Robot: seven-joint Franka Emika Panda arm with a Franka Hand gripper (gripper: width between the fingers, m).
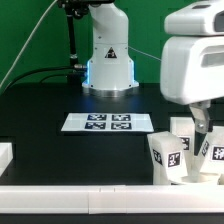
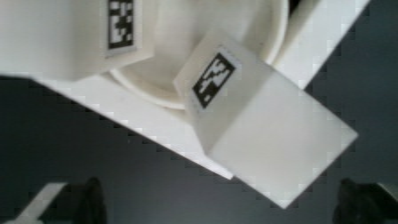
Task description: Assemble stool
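Here a tagged white leg (image 2: 267, 125) lies tilted just ahead of the open, empty pincer (image 2: 231, 205), leaning on the round seat (image 2: 214, 50) beyond it, with another leg (image 1: 166, 157) close by on the seat.

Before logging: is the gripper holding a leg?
No. The wrist view shows the gripper open, dark fingertips clear of the leg.
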